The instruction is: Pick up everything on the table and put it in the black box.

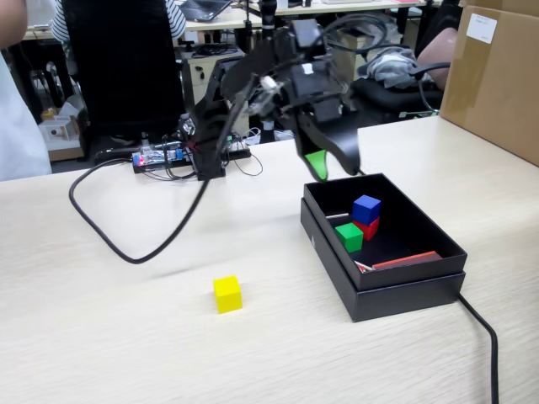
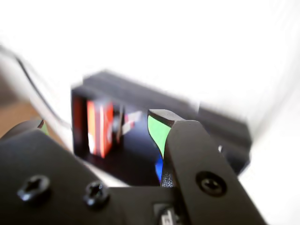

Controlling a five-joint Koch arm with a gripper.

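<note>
Clearly three cubes are already in the black box [image 1: 383, 290] — the blue cube [image 1: 366, 207] sits on the red cube [image 1: 368, 227], with the green cube [image 1: 349, 237] just beside them. Only the yellow cube [image 1: 227, 294] is left on the table [image 1: 101, 337], well apart from the box. The gripper [image 1: 330, 167] hangs above the box's far rim, its jaws spread and holding nothing. Next, I judge, the arm must swing out over the yellow cube, descend and close squarely on it. The fixed view alone shows that cube; the blurred wrist view shows only the box interior, part of the blue cube [image 2: 101, 126] and a green-padded jaw tip.
</note>
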